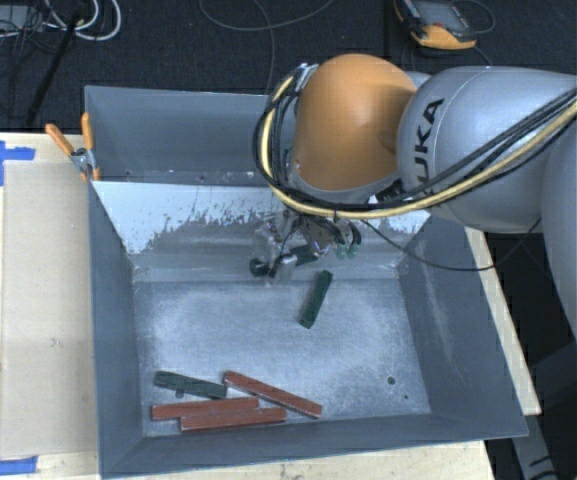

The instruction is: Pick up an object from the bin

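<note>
My gripper (pixel 290 247) hangs below the orange wrist cover, near the bin's back wall at about its middle. Just in front of it and slightly to the right is a dark green flat bar (pixel 315 299), lying slanted with its upper end close to the gripper. I cannot tell whether the bar touches the gripper.
Along the bin's front lie a second dark green bar (pixel 189 385) and three reddish-brown bars (pixel 273 394) (pixel 204 408) (pixel 233 421), close together and partly overlapping. The arm and its cables reach over the bin's back right corner.
</note>
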You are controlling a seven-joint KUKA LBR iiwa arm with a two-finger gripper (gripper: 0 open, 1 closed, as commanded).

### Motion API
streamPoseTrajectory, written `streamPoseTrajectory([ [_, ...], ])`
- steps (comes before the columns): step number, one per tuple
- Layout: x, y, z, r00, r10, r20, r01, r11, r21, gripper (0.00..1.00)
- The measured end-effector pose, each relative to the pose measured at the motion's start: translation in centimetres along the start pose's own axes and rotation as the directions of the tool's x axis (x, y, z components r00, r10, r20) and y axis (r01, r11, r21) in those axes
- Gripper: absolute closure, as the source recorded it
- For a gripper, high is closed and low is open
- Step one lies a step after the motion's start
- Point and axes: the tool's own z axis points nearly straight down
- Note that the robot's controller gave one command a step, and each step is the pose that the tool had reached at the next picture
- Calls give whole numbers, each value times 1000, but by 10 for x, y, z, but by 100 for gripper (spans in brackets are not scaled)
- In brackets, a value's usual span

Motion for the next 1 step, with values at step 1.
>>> streamPoseTrajectory([
  [1,14,6,-33,1000,-17,-5,17,1000,-1,100],
])
